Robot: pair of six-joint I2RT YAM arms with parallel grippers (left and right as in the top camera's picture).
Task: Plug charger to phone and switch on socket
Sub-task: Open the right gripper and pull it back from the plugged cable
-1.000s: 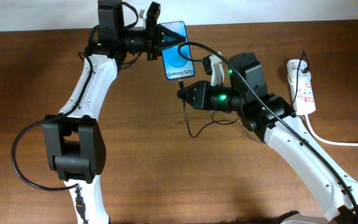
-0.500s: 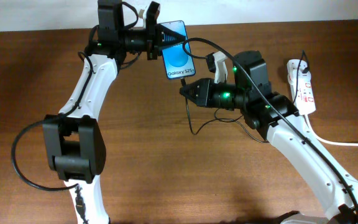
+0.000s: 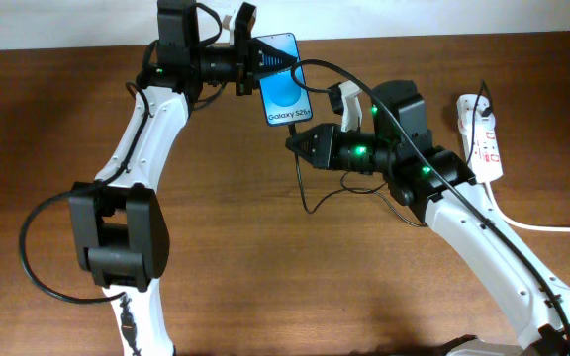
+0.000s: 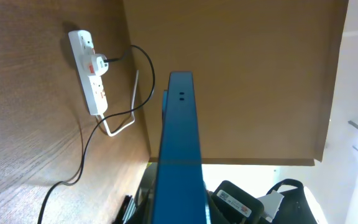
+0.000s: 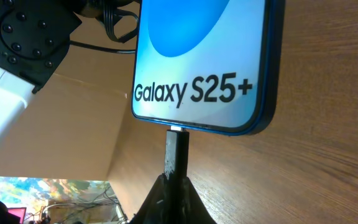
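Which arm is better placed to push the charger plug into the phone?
Right. The right jaws pinch the charger plug straight below the phone, its tip at the phone's bottom edge. The left jaws are occupied holding the phone.

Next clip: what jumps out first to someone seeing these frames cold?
The bright blue phone, top centre in the overhead view, gripped by the left hand. Just below it, the right hand pinches the charger plug against the phone's bottom edge. The white socket lies far right.
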